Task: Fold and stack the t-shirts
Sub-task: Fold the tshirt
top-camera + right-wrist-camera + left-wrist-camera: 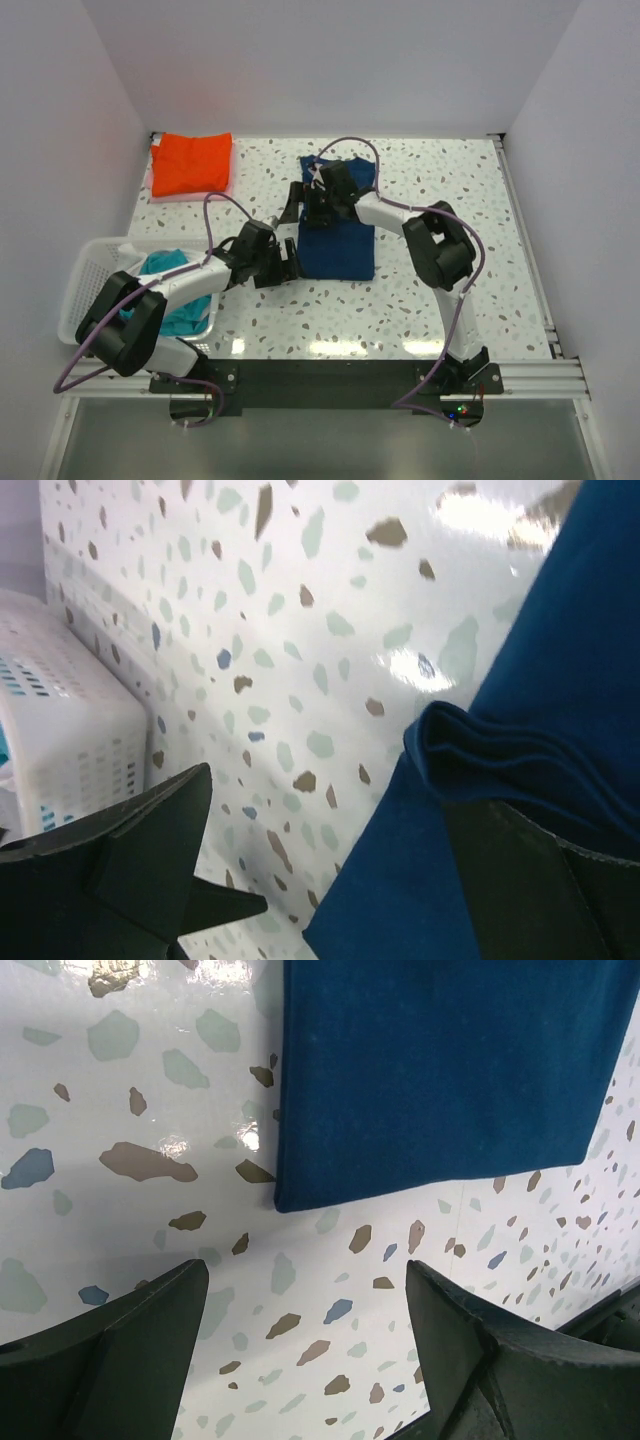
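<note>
Navy t-shirt [338, 245] lies mid-table as a narrow rectangle with its long sides already folded in. The left wrist view shows its near-left corner flat and square [440, 1070].

Left gripper [288, 268] is just beside that corner. Its fingers [110, 1350] are spread wide over bare table [150, 1080] with nothing between them. Judged as lined up to take the near hem for the next fold.

Right gripper [302, 205] is at the shirt's left edge, farther from the bases, and its fingers are also spread. The right wrist view shows stacked cloth layers [500, 750] close against one finger [540, 880]. No pinch is visible, though whether that finger touches the cloth is hard to tell from this angle.

With one gripper at the near end of the left edge and the other about midway along it, the next move looks like a two-handed lift. The fold likely goes end over end, halving the length.

Orange-red t-shirt [190, 163] sits folded at the far-left corner on top of a pink t-shirt [200, 193], of which only an edge shows. This is the stack, kept well apart from the work area. The navy one probably goes there next.

Teal t-shirt [175, 300] is crumpled and unfolded in the white basket [85, 285] by the left arm. It waits its turn, so the task is roughly half done.

Risk — the loose inner layers may slip open if only the top ply is gripped.
</note>
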Robot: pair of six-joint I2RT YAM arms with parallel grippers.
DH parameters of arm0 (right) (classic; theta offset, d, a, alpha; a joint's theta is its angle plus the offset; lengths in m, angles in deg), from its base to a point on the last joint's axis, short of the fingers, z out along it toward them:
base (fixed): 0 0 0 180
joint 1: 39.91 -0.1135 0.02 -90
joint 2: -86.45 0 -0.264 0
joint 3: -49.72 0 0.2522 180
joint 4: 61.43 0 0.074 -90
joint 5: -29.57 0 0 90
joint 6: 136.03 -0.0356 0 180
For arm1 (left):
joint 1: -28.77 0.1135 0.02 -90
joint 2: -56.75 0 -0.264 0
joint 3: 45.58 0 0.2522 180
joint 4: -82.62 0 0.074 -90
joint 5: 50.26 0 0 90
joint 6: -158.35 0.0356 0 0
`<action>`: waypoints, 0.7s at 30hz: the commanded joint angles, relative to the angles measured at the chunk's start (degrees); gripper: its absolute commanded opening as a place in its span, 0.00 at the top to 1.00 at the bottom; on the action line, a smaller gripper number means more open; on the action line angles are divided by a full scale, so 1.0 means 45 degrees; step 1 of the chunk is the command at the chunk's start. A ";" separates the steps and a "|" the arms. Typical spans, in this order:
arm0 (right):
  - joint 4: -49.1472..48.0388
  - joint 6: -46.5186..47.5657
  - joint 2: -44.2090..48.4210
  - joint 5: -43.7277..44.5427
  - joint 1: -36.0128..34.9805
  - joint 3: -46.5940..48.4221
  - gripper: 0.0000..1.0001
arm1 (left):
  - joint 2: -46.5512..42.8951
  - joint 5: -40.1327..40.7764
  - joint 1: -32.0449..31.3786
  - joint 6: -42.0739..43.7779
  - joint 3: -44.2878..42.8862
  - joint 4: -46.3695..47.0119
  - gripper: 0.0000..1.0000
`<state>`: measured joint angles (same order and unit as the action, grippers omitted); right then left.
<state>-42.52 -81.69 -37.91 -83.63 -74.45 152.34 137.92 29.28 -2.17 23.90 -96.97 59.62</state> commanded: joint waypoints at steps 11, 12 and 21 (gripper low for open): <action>0.0905 0.1184 -0.2090 0.0839 0.0586 0.4607 0.01 | -0.0478 0.0195 -0.0058 -0.0025 -0.0369 0.0255 0.15; 0.1236 0.1263 -0.2150 0.0936 0.0645 0.5189 0.01 | -0.0459 0.0176 -0.0058 -0.0006 -0.0388 0.0217 0.15; 0.2606 0.2397 0.0852 0.2476 0.0782 0.2981 0.01 | -0.0011 0.0820 0.0195 0.0052 -0.1188 -0.0038 0.15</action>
<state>-33.58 -73.58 -44.05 -77.95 -70.93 171.95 137.39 31.20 -1.97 23.93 -99.09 58.31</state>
